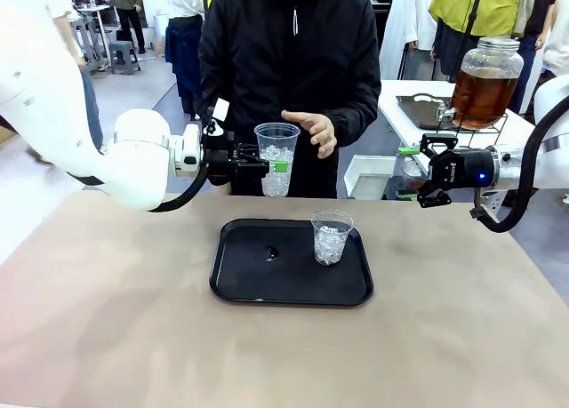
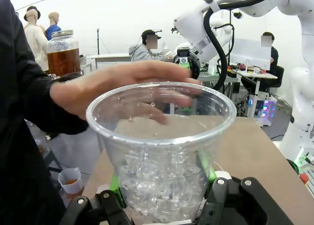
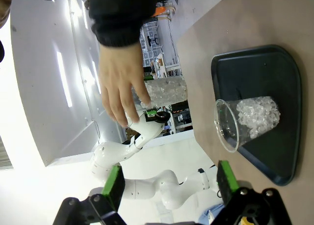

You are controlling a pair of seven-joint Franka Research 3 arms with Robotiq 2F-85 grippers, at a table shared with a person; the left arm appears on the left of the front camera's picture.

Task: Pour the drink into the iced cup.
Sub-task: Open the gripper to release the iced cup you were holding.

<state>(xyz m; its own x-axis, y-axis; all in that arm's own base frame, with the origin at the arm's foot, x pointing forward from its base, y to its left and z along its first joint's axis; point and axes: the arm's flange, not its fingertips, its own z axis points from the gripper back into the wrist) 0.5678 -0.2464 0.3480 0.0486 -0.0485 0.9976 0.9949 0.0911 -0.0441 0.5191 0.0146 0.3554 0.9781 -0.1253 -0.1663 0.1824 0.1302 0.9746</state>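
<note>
Clamping an iced cup [image 1: 276, 146] above the table [image 1: 107, 319], your left gripper [image 1: 274, 167] sits beside the person's hand [image 1: 318, 131]; your right gripper [image 1: 412, 172] hangs with its jaws wide apart. The drink [image 1: 480, 99] is in the far-right jar [image 1: 488, 63].

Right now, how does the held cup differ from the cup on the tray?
The held cup is gripped in the air by the robot's left hand; the tray cup stands on the black tray. The held cup looks taller than the tray cup. A person's hand hovers by the held cup's rim; no hand is near the tray cup. Both are clear, upright and iced, without drink.
</note>
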